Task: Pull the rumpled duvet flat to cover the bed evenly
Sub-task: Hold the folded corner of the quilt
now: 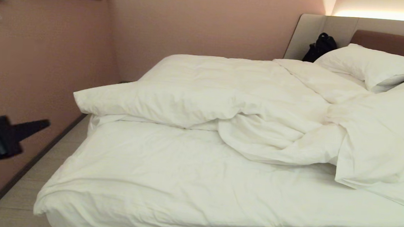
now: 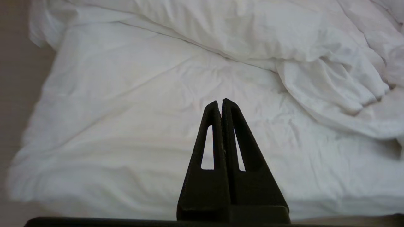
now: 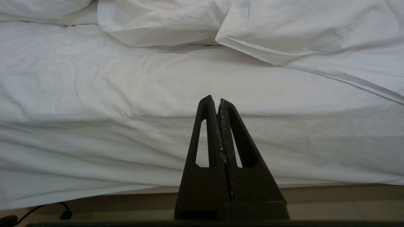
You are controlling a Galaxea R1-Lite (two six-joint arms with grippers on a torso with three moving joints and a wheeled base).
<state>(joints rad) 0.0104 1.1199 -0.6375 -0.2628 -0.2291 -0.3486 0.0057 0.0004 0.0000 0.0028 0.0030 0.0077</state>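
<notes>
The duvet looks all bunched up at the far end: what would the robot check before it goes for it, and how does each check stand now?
1. Duvet lies flat over the bed: not ok, heaped toward the pillows.
2. Near folded edge free to grab: ok.
3. Left gripper at the duvet: not ok, off the bed's left side.
4. Left gripper open for grasping: not ok, shut.
5. Right gripper ready: not ok, shut, low by the bed's near side.
6. Black bag clear of duvet: cannot tell.

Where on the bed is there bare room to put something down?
The near half of the bed is bare sheet, bordered by the bunched duvet behind and the floor strip along the wall. The far half is crowded: duvet folds, pillows, a black bag. The left gripper, shut, is beside it.
</notes>
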